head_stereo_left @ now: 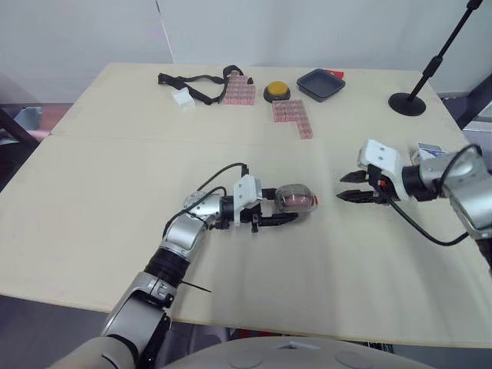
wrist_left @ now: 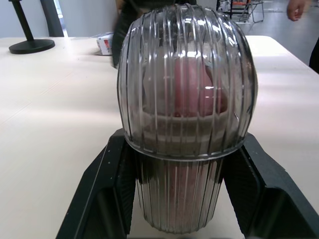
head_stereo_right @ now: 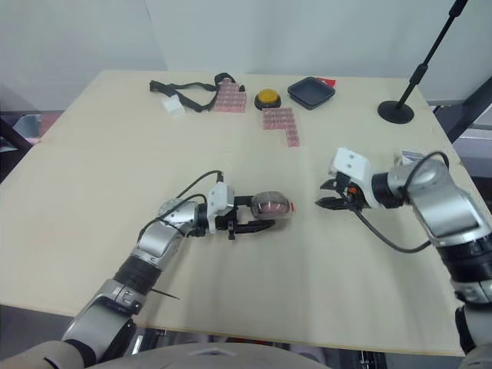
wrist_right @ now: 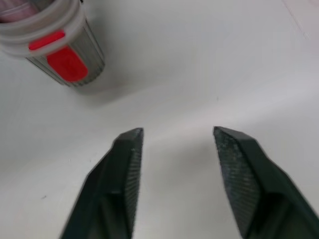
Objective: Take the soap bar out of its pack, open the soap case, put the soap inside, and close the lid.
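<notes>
A: What is the left gripper [head_stereo_left: 284, 207] doing?

B: It is clamped on the case [head_stereo_left: 297, 198], with one black finger [wrist_left: 107, 189] on each side. That puts it near the frame's centre in the head views. The case is down at the table [head_stereo_left: 115, 231], but I can't tell whether it touches the top.

A: And the soap?

B: It is inside the case. The pink soap [wrist_left: 189, 94] shows through the clear ribbed lid [wrist_left: 134, 74], which sits down over the base. I can't tell whether the red latch [wrist_right: 67, 64] is caught.

A: What about the right gripper?

B: The right gripper [head_stereo_left: 342, 188] is at centre right and low over the table. Its fingers [wrist_right: 124, 169] are spread with nothing between them. The tips point toward the case, near it but apart from it.

A: What lies farther out?

B: The rest is along the top of the frame. A black strap [head_stereo_left: 192, 81] lies at upper left with a white block [head_stereo_left: 183, 98] beside it. Next come two patches of pink blocks [head_stereo_left: 239, 91], with a yellow button [head_stereo_left: 276, 92] just right of the first. A dark tray [head_stereo_left: 320, 84] sits just right of the button. The round base of a stand [head_stereo_left: 407, 102] is at upper right. A small box [head_stereo_left: 429, 147] lies at the right edge, just behind the right arm.
</notes>
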Controlling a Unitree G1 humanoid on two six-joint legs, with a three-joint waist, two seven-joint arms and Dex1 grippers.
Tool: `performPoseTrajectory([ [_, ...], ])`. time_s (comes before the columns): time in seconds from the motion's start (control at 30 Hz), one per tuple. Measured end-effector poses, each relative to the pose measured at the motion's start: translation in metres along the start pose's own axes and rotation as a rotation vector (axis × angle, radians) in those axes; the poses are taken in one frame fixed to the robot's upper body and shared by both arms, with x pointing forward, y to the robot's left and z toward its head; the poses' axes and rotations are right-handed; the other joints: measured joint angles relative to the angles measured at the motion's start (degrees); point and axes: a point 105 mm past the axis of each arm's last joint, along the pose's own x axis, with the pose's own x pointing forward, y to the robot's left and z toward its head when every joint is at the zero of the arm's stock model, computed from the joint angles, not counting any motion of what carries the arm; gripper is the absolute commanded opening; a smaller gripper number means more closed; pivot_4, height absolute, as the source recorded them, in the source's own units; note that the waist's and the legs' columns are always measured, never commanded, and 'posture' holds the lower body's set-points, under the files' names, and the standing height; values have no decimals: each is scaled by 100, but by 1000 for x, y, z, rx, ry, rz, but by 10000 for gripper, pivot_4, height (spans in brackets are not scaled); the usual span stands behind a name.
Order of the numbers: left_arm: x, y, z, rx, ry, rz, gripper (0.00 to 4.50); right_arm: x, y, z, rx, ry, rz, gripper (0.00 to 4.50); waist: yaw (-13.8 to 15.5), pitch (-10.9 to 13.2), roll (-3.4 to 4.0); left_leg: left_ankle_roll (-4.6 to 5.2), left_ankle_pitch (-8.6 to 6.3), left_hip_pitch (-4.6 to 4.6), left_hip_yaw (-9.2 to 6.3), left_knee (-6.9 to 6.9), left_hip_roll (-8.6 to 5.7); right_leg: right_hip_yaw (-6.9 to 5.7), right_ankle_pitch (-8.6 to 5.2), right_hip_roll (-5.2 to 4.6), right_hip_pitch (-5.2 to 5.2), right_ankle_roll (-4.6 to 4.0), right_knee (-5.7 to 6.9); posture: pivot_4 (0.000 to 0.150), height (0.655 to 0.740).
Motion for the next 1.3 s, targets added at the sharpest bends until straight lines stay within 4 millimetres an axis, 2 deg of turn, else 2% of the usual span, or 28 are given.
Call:
performPoseTrajectory([
  [0.1,-1,0,0,-1,1,1,20771,0,4,-12,57,-13,-1,1031,-12,1,1,0,0,1,0,0,0,0,0,1,0,0,-1,1500,7400],
  [0.23,-2,1,0,-5,1,4,20771,4,7,-24,125,-121,-48,1031,-24,0,-1,2,-1,0,-4,-1,2,-5,0,0,2,0,-7,1500,7400],
  [0.33,-3,1,0,-5,0,7,20771,13,16,-34,183,-213,-53,1031,-42,0,2,21,-11,-1,-2,-2,-1,-4,0,-3,0,0,-7,1500,7400],
  [0.53,-4,0,-1,-7,0,11,20771,14,14,-30,128,-298,-130,1031,-110,0,1,26,-13,1,-8,-2,-1,-8,0,-2,4,0,-7,1500,7400],
  [0.83,-2,1,0,-9,-6,22,20771,24,20,-29,145,-410,-186,1031,-133,1,1,27,-13,0,-9,-2,-2,-10,0,-4,4,0,-9,1500,7400],
  [1.17,-3,1,-1,-9,-3,26,20771,14,14,-22,107,-445,-205,1031,-136,1,2,27,-13,0,-10,-2,-3,-10,0,-3,6,0,-11,1500,7400],
  [1.23,-3,1,-1,-9,-2,27,20771,9,8,-13,82,-450,-207,1031,-147,1,2,27,-13,1,-10,-2,-3,-10,0,-3,6,0,-11,1500,7400],
  [1.3,-3,1,-1,-9,-3,27,20771,1,1,8,38,-484,-204,1031,-165,2,3,27,-13,3,-11,-4,-2,-10,0,-1,6,0,-9,1500,7400],
])
